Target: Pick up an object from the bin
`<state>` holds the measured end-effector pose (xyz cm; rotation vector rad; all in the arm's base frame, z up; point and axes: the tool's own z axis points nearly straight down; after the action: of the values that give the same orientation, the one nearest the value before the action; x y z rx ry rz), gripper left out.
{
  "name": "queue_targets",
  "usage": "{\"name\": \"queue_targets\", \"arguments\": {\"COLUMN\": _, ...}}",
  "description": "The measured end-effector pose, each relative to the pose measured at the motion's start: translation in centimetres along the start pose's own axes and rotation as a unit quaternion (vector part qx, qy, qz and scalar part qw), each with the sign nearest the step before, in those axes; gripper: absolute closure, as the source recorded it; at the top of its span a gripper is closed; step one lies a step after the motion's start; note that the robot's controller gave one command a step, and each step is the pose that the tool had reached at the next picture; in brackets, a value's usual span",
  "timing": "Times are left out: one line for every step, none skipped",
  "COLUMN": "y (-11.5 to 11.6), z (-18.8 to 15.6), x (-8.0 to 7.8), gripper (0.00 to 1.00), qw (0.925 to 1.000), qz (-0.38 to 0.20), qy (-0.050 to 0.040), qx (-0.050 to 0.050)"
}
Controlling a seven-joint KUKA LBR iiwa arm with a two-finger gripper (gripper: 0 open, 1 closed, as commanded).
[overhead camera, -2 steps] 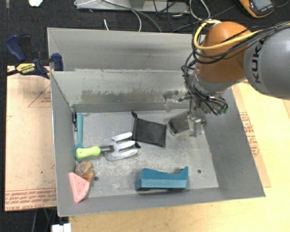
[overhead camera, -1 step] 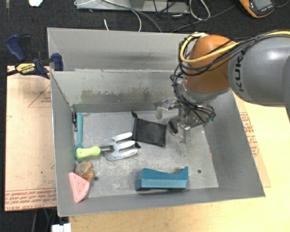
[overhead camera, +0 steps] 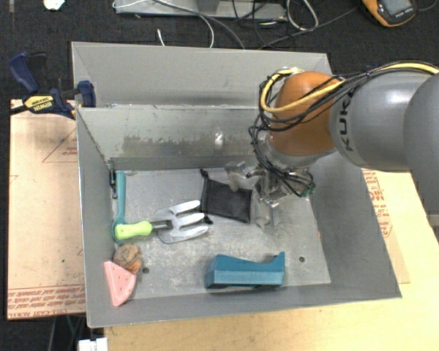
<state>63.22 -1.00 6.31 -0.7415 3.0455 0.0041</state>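
- Where the arm comes in from the right of the frame, the gripper (overhead camera: 267, 205) hangs low inside the grey bin (overhead camera: 168, 134), right of centre, just beside the right edge of a flat black square piece (overhead camera: 227, 200).
- Whether the gripper is open or closed cannot be told, nor whether it has hold of anything.
- Left of the black piece lies a green-handled fork tool (overhead camera: 168, 225).
- A blue block (overhead camera: 246, 270) lies at lower centre.
- A pink wedge (overhead camera: 119, 282) sits in the lower left corner.
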Motion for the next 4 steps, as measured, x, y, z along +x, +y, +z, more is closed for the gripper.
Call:
{"name": "queue_targets", "arguments": {"y": 1.84, "z": -0.75, "x": -0.78, "gripper": 1.00, "qw": 0.9997, "qz": -0.026, "qy": -0.0003, "qx": -0.001}}
{"name": "queue_targets", "arguments": {"y": 1.87, "z": -0.71, "x": -0.77, "gripper": 0.00, "qw": 0.9997, "qz": -0.026, "qy": -0.0008, "qx": -0.002}}
{"name": "queue_targets", "arguments": {"y": 1.84, "z": -0.82, "x": -0.79, "gripper": 1.00, "qw": 0.9997, "qz": -0.026, "qy": -0.0005, "qx": -0.002}}
{"name": "queue_targets", "arguments": {"y": 1.84, "z": -0.82, "x": -0.79, "gripper": 1.00, "qw": 0.9997, "qz": -0.026, "qy": -0.0005, "qx": -0.002}}
